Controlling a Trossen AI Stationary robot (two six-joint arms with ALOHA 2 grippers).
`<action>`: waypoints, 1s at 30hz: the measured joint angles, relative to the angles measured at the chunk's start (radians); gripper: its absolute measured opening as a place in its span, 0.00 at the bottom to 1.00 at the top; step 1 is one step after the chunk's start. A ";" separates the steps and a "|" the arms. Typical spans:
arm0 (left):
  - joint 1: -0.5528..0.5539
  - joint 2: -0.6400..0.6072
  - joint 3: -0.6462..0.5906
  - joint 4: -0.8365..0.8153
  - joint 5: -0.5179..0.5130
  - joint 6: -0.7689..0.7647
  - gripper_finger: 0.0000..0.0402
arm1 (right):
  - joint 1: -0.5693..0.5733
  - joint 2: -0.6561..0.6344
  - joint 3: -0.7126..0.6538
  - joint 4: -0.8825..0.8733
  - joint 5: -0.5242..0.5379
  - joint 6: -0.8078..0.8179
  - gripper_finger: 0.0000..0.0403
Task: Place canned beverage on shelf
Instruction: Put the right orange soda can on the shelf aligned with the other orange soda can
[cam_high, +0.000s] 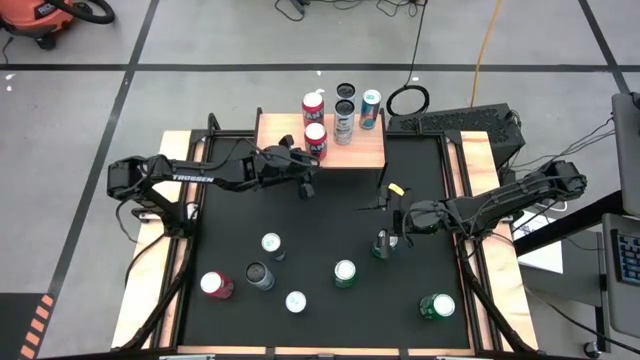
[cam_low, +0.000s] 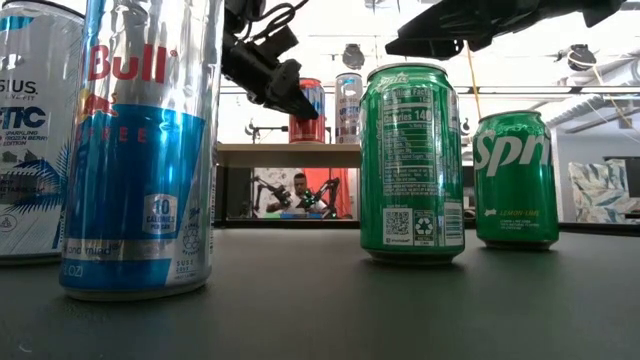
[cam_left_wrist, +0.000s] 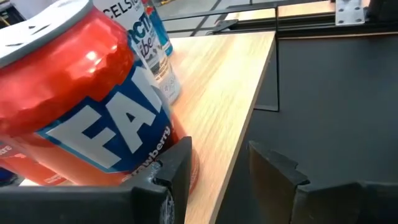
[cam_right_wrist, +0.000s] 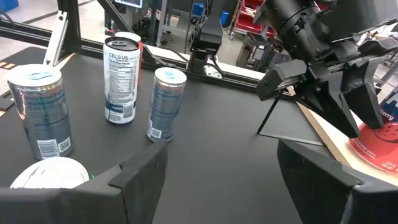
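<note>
The shelf (cam_high: 365, 152) is a light-wood board at the table's far edge and bears several upright cans. The nearest to the shelf's front edge is a red Fanta can (cam_high: 316, 138) (cam_left_wrist: 87, 106), standing on its base on the board (cam_left_wrist: 217, 81). My left gripper (cam_high: 309, 176) (cam_left_wrist: 221, 168) reaches in at the shelf's front edge beside this can. It is open, with nothing between its fingers and the can outside one finger. My right gripper (cam_high: 390, 240) (cam_right_wrist: 217, 168) hovers open and empty over the table's middle right. My left gripper has the outer side of one finger (cam_left_wrist: 180, 163) right against the red can's lower wall (cam_left_wrist: 146, 163). Whether the two touch, I cannot tell. The can stands on the shelf, outside the fingers.
Loose cans stand on the black table: a green one (cam_high: 345, 272), a slim one (cam_high: 271, 243), a dark one (cam_high: 260, 276), a red one (cam_high: 215, 285), a white-topped one (cam_high: 296, 301) and a green one (cam_high: 437, 306). The yellow piece near the shelf is part of my right gripper.
</note>
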 joint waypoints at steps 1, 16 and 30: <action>0.000 0.000 0.000 -0.001 -0.001 0.000 0.37 | 0.000 0.000 0.000 0.000 0.000 0.000 0.70; -0.009 0.000 0.000 -0.033 -0.105 -0.025 0.37 | 0.000 0.000 0.000 0.000 0.000 0.003 0.70; -0.103 0.047 0.000 0.172 -0.245 -0.028 0.37 | 0.000 0.000 0.000 0.004 0.000 0.002 0.70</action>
